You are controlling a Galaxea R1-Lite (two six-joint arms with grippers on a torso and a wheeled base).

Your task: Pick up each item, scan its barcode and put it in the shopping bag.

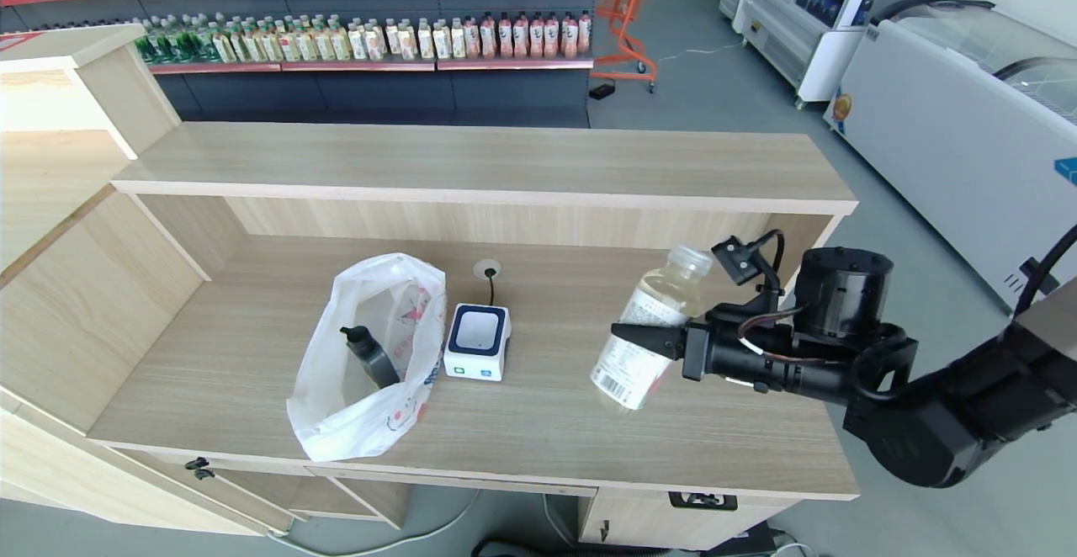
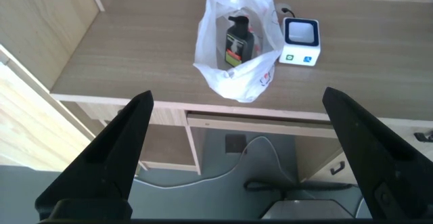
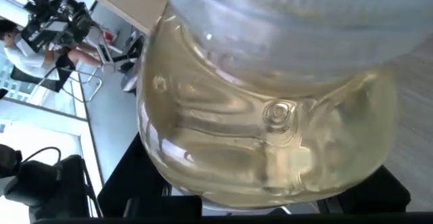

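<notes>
Gripping a clear plastic bottle of pale yellow liquid [image 1: 641, 363] at its middle, the right gripper's [image 1: 629, 336] fingers hold it tilted above the wooden bench [image 1: 547, 431], right of the white, blue-topped scanner [image 1: 478, 340]. Left of that, a white plastic shopping bag [image 1: 336, 410] holds a dark pump bottle [image 1: 370, 359]. The left gripper's [image 2: 238, 99] fingers spread wide beyond the bench's near edge

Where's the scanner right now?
Head view: the scanner sits on the counter, just right of the shopping bag; the bottle is farther right.
</notes>
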